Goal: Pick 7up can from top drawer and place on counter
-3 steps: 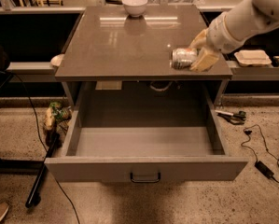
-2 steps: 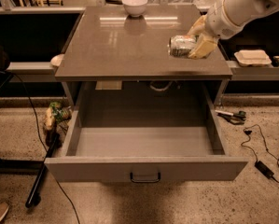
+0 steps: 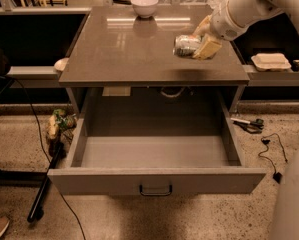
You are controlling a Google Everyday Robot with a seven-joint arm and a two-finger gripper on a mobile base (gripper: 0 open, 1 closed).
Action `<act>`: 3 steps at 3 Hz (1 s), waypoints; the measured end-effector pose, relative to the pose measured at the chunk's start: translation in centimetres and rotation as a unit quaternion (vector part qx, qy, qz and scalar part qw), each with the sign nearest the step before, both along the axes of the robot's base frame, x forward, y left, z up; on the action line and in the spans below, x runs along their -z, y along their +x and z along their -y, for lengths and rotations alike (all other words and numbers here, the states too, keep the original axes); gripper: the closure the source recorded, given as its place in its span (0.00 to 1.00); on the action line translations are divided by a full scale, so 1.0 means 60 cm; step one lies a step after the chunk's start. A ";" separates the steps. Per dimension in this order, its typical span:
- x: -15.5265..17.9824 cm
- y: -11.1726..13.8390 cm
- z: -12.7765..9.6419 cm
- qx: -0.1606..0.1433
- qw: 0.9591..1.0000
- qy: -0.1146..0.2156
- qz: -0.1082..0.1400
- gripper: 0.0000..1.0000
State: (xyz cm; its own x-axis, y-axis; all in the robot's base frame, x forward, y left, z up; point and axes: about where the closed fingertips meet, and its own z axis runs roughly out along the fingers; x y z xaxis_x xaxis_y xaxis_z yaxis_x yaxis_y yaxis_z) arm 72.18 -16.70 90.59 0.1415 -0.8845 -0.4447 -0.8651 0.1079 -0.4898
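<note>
The 7up can (image 3: 186, 46) is silvery with faint green marks and lies on its side in my gripper (image 3: 201, 41), held a little above the right part of the glossy grey-brown counter (image 3: 124, 49). The gripper's tan fingers (image 3: 209, 46) are shut on the can, and the white arm reaches in from the upper right. The top drawer (image 3: 154, 180) stands pulled fully open below the counter. Its grey inside shows nothing in it, and its dark handle (image 3: 155, 190) is at the front centre.
A white bowl (image 3: 144, 5) stands at the counter's far edge. A white takeaway box (image 3: 270, 61) sits on a shelf to the right. Cables and scissors (image 3: 248, 124) lie on the floor at right, a black stand leg (image 3: 44, 189) and clutter at left.
The gripper has carried the can up and further back over the counter, away from its front right edge. The drawer has stayed open.
</note>
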 end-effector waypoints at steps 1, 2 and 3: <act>0.011 0.067 -0.008 0.034 0.999 0.018 0.008 1.00; 0.031 0.117 -0.010 0.072 0.997 0.031 -0.007 1.00; 0.056 0.148 -0.007 0.104 0.993 0.041 -0.030 1.00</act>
